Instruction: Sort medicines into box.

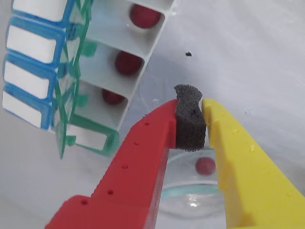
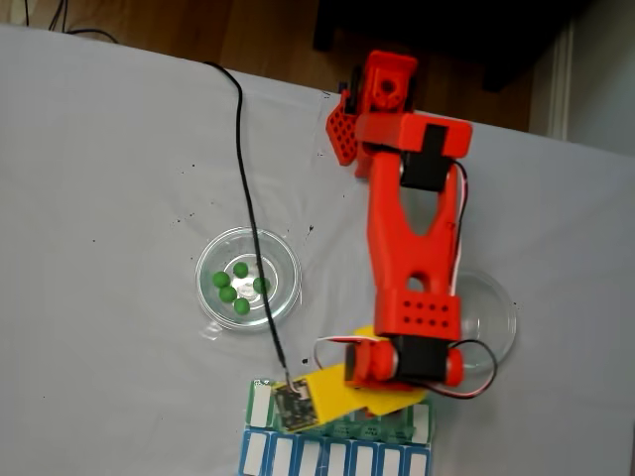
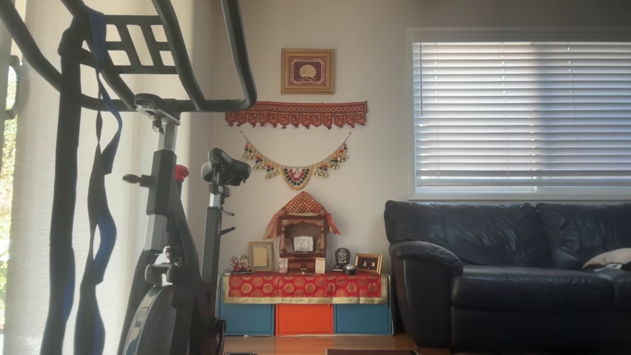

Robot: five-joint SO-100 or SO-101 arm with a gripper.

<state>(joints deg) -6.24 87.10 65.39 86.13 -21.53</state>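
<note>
In the wrist view the claw, one red finger and one yellow finger, is pressed together on its own dark foam pad and carries no pill. One dark red pill lies in the clear glass dish back from the tips toward the arm's base, slightly toward the yellow side. The pill box sits up and left of the claw, with three red pills already in open compartments. Judged from this, the claw must move back over the glass dish before descending.

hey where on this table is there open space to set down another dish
The white table is bare left of the dish of green pills, and on the far right beyond the other glass dish. It is crowded around the pill organizer, where the arm and tool hang.
</note>
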